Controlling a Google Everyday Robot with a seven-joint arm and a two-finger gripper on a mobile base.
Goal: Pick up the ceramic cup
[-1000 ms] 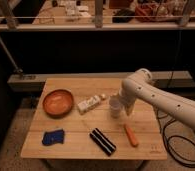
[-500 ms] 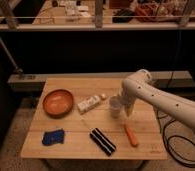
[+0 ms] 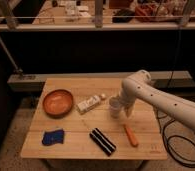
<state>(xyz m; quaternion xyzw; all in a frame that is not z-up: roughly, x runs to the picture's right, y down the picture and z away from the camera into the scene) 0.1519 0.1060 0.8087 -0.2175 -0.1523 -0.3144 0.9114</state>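
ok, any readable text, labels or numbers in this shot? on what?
No text can be read anywhere.
bottle, lying on the table: may carry a label, too blurred to read.
striped block: pale stripes only, no letters.
gripper, down at the right side of the cup: no marks visible on either.

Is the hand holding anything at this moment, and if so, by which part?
Nothing appears held. The open hand is down beside the ceramic cup; the cup stands on the table, and contact cannot be told.
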